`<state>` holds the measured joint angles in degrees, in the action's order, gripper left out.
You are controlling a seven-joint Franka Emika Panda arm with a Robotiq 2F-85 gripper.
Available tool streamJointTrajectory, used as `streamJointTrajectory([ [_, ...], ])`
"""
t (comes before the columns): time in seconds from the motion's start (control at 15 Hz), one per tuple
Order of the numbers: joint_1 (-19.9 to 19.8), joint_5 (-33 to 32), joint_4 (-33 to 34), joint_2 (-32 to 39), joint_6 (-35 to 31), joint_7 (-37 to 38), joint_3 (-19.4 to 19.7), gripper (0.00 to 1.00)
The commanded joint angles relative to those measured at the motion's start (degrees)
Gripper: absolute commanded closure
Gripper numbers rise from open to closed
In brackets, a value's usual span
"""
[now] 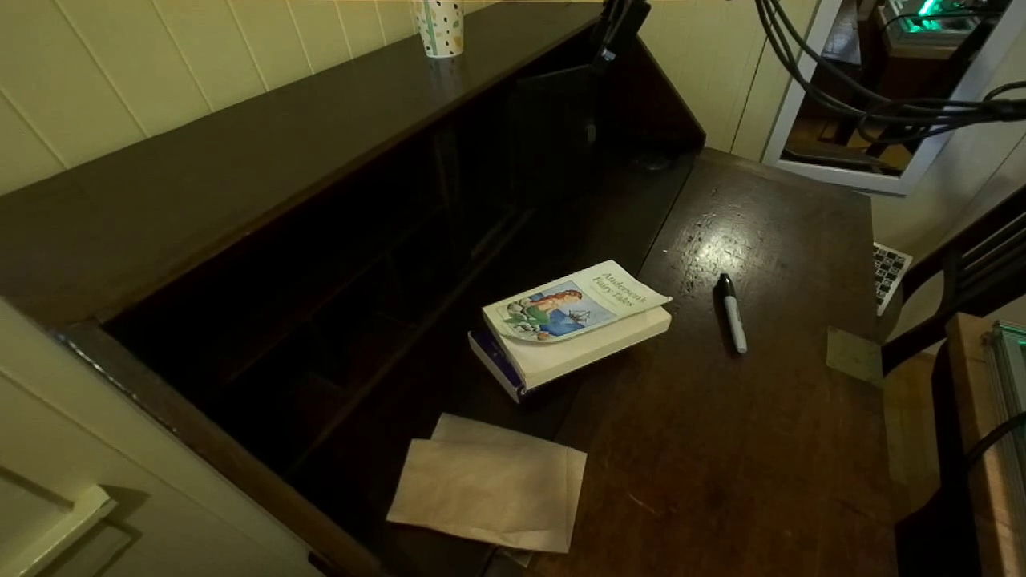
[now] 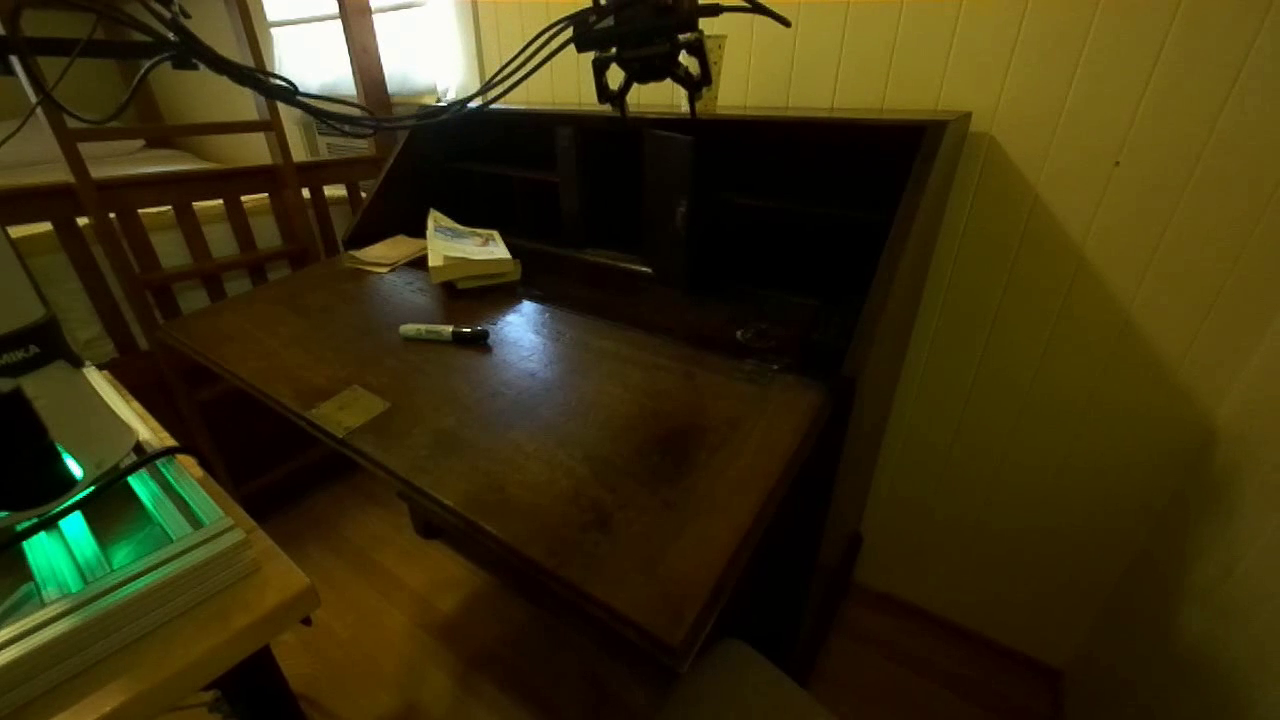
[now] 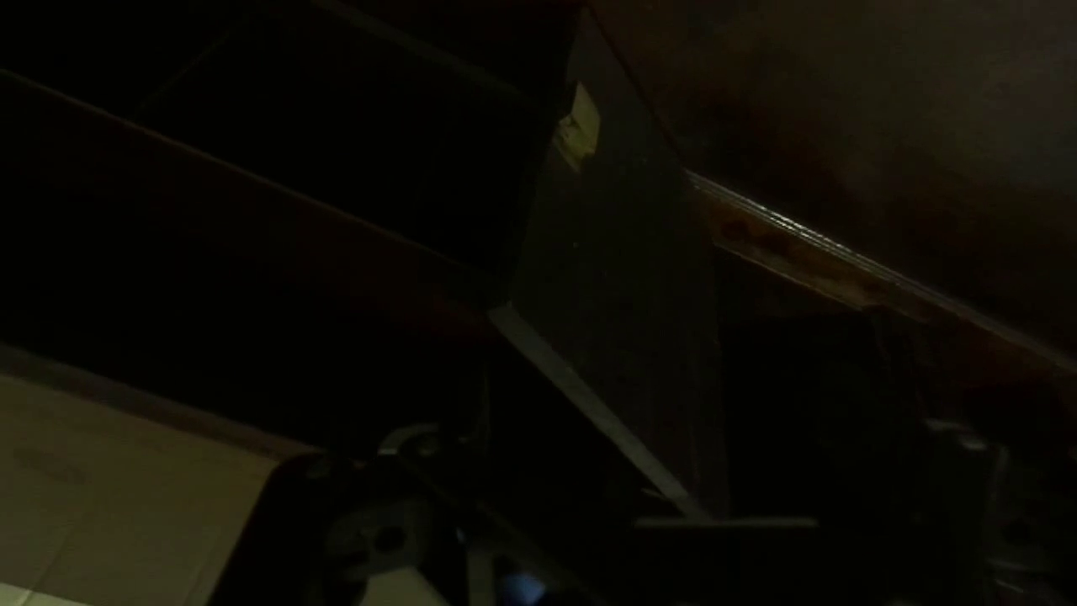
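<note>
My gripper is black, points down and is open, with nothing seen between its fingers. It hangs at the top edge of a dark wooden secretary desk. The gripper is partly cut off in an exterior view, above a small dark door that stands swung out from the desk's cubbies. In the dark wrist view the door runs between the spread fingers, with a brass latch on its edge. I cannot tell whether the gripper touches the door. A spotted cup stands on the desk's top shelf.
Stacked books, folded brown paper and a black-capped marker lie on the desk. They also show in an exterior view as books, paper and marker. Cables trail from the gripper. A mirror leans behind.
</note>
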<state>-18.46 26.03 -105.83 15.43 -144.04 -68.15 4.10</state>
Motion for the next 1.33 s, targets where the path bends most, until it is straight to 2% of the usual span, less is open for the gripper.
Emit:
streamJointTrajectory([
  [0.0,-1.71,4.23,0.93,2.13,-2.06,-6.16,-2.01,0.0],
  [0.27,-3.1,8.98,1.15,3.94,-2.63,-10.71,-3.53,0.0],
  [0.6,-3.39,12.78,1.27,3.32,4.33,-9.29,-3.6,0.0],
  [0.87,-2.48,12.72,2.92,3.64,14.16,-6.17,-2.47,0.0],
  [1.07,-1.39,11.41,4.73,4.07,21.17,-1.0,-1.73,0.0],
  [1.27,-0.09,11.32,6.59,4.44,25.5,4.33,-1.74,0.0],
])
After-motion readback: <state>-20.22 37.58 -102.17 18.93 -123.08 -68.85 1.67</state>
